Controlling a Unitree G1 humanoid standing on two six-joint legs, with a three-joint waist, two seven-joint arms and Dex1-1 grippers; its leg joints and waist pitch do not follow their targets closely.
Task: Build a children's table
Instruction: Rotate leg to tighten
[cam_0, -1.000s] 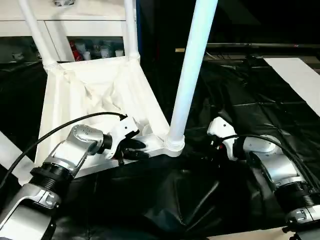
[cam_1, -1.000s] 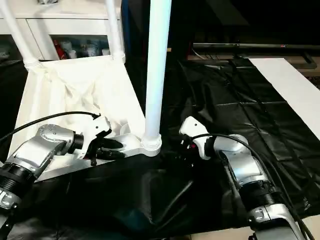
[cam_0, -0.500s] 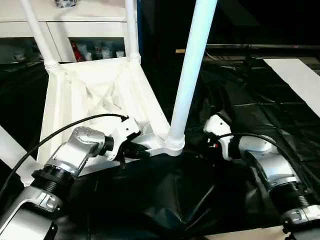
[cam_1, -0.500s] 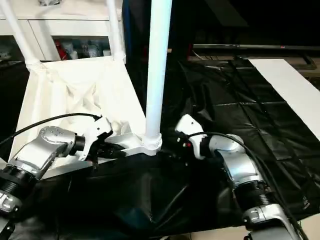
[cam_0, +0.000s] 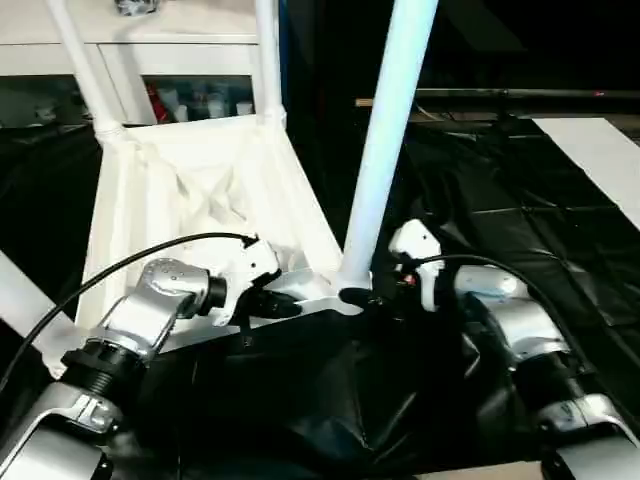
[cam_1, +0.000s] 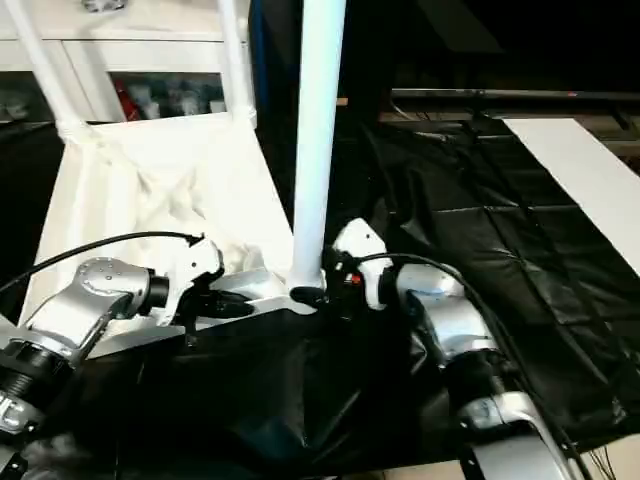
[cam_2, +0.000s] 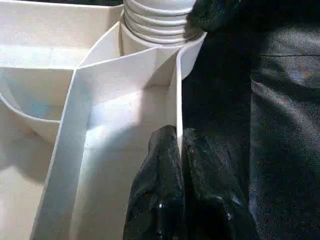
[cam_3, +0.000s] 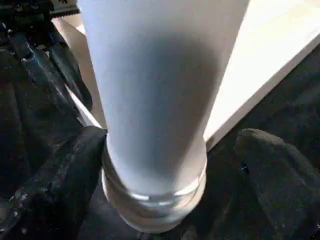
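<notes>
A: While I keep the left gripper (cam_2: 179, 150) pinched together on the thin rim wall of the table top (cam_0: 200, 190), tell me how the whole thing sits.

B: The top lies upside down on the black sheet (cam_0: 520, 180), ribs up, with legs standing in its sockets; the near leg (cam_0: 385, 140) rises right by my right gripper (cam_3: 170, 165).

A: And that one?

B: Its fingers (cam_3: 60, 175) stand wide apart on either side of the leg's base, not clamped on it.

A: I judge the plastic light, stiff and rather slippery.

B: Agreed. I'd take hold low, by the ribbed collar, where the tube is thickest and least likely to lever the socket.
</notes>
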